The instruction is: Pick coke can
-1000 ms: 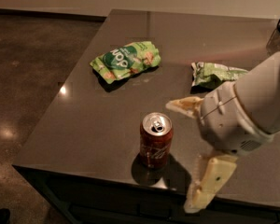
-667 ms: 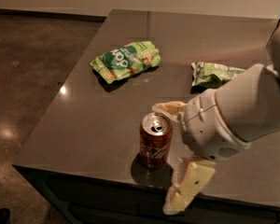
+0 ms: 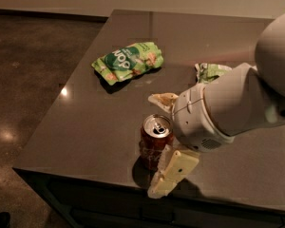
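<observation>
Camera view: coke can (image 3: 155, 139) upright near the desk's (image 3: 85, 127) 6 o'clock edge, at 5 o'clock from a green snack bag (image 3: 128, 63). Saw claw (image 3: 157, 144) released, spread around it, fingers (image 3: 175, 167) at 12 and 5 o'clock.

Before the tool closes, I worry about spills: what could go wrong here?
The tool is open, its fingers straddling the upright coke can. An off-centre squeeze could tip the can. It stands close to the front edge of the table, so a knock might send it off.
</observation>
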{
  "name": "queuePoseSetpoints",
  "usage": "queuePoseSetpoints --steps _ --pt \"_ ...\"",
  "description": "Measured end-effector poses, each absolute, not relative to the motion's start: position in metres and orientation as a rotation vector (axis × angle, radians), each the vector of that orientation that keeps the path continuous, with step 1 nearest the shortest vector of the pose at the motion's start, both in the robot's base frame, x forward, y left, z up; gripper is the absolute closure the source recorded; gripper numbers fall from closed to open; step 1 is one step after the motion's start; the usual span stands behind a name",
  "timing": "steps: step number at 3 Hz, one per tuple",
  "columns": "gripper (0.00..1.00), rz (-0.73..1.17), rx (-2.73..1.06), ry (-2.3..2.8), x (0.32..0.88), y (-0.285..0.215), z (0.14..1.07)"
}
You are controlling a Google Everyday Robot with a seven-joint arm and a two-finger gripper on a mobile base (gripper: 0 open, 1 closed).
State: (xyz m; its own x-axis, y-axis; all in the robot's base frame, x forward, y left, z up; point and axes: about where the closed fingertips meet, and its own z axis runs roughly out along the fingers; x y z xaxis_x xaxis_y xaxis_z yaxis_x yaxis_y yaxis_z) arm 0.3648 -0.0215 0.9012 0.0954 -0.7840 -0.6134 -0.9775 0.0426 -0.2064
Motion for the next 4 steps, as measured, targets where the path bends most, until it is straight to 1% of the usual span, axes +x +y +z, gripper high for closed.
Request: queuePoseSetpoints --steps 1,3,4 --pt "0.18 0.404 -1.767 1.742 0.379 -0.021 0.901" --pt "0.65 0.399 -1.770 1.743 0.392 -0.030 0.916" --pt "0.96 0.438 -1.782 1.740 0.398 -0.038 0.958"
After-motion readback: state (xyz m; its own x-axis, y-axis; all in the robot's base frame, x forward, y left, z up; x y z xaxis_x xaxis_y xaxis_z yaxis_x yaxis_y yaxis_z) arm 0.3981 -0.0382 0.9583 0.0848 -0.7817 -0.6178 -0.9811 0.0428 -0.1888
